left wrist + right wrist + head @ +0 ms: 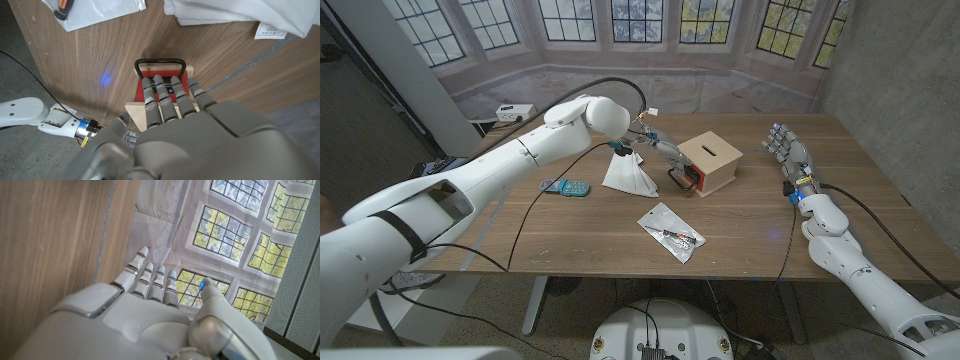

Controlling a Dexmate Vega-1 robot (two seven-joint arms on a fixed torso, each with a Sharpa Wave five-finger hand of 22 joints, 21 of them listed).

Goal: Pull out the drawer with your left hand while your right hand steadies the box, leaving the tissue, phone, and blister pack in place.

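Observation:
A wooden box (713, 158) with a slot in its top stands mid-table. Its red drawer front (687, 180) with a black handle (160, 62) faces my left hand. My left hand (661, 148) reaches in from the box's left, and its fingers (162, 97) lie extended over the red front, tips just short of the handle loop, not curled round it. My right hand (788, 150) stands upright with fingers apart, right of the box and clear of it. The white tissue (626, 172), the phone (566, 187) and the blister pack (670, 232) lie on the table (750, 230).
A black cable (530, 215) runs from my left arm across the table's left half. A small white device (515, 111) sits at the back left edge. My right forearm (25, 111) shows to the right of the box. Windows (240, 225) stand behind the table.

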